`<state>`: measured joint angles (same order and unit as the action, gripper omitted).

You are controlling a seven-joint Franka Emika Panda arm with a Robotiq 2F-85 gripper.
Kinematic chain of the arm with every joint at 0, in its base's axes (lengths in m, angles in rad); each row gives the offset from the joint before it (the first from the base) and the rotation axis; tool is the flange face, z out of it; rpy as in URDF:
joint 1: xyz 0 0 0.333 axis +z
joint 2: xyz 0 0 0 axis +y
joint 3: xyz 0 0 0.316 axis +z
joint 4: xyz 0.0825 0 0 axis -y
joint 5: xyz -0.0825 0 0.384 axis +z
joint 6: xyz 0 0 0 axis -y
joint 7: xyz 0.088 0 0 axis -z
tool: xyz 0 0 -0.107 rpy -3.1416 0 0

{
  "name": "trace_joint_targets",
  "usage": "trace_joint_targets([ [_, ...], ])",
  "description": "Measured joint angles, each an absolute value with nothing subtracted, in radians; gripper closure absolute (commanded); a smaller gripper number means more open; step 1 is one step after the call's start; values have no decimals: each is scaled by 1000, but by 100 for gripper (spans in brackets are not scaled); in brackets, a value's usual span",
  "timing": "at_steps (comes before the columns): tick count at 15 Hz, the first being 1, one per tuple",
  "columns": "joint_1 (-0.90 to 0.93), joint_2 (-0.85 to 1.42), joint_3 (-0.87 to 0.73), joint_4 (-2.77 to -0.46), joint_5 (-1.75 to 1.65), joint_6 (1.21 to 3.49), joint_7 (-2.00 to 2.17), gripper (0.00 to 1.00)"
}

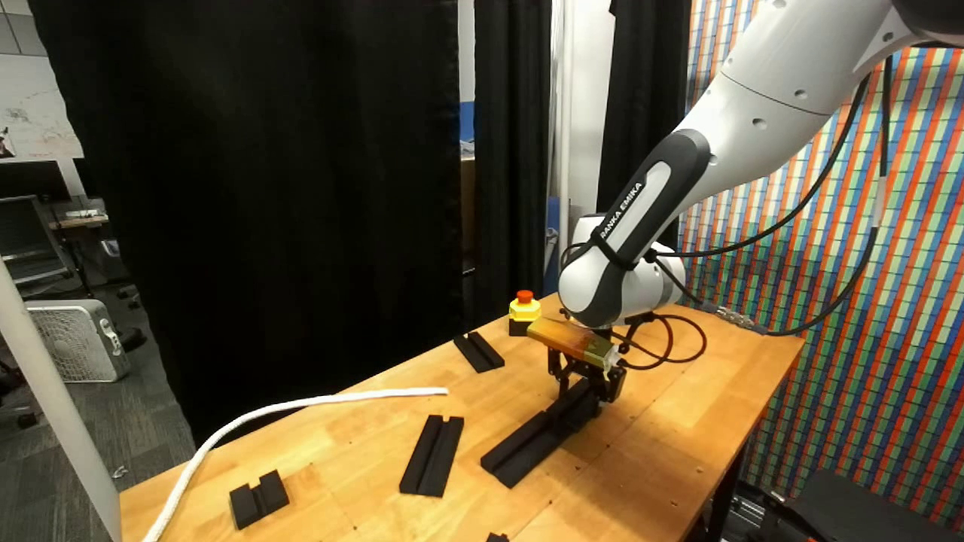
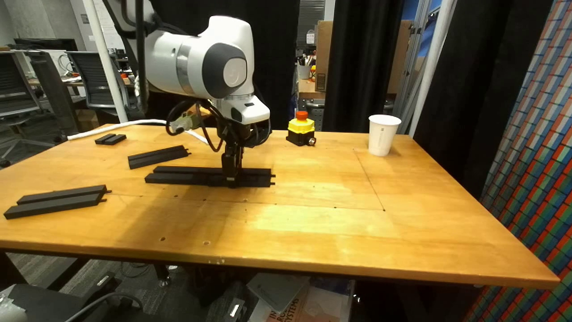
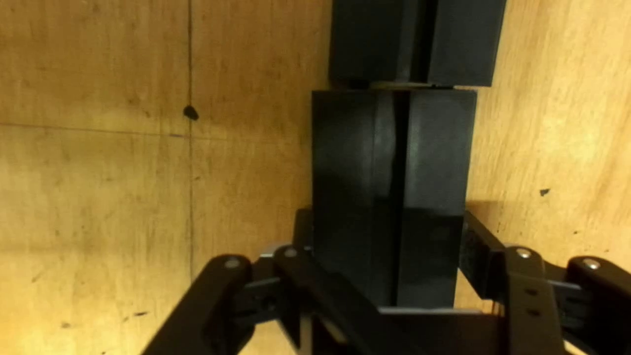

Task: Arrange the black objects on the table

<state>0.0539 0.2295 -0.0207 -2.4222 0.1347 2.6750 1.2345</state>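
Wrist view: pinching a grooved black block (image 3: 384, 197) between parted fingers (image 3: 480, 261), touching both long sides, spread only to its width. Resting on the wooden tabletop (image 3: 118, 207), end to end with a grooved black bar (image 3: 409, 42), slightly offset across a thin gap.

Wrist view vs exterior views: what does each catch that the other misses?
Wrist view only: a strip of the wooden table showing through the thin gap between the black block gripped by the end effector and the next black bar.

Exterior views only: in both, the white arm, red-and-yellow button, white cord and other black pieces; in an exterior view, the white cup.

Shared: the wooden table, that block and bar, the end effector.
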Motion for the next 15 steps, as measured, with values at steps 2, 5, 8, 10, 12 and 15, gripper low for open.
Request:
trace_joint_targets([
  [2, 54, 234, -21, -2416, 135, 2675, 1235, 55],
  [5, 54, 244, -19, -2403, 135, 2675, 1235, 55],
  [8, 55, 256, -18, -2383, 135, 2675, 1235, 55],
  [10, 57, 263, -18, -2372, 135, 2675, 1235, 55],
  [12, 59, 270, -18, -2363, 135, 2674, 1235, 55],
  [15, 60, 277, -16, -2352, 135, 2674, 1233, 55],
])
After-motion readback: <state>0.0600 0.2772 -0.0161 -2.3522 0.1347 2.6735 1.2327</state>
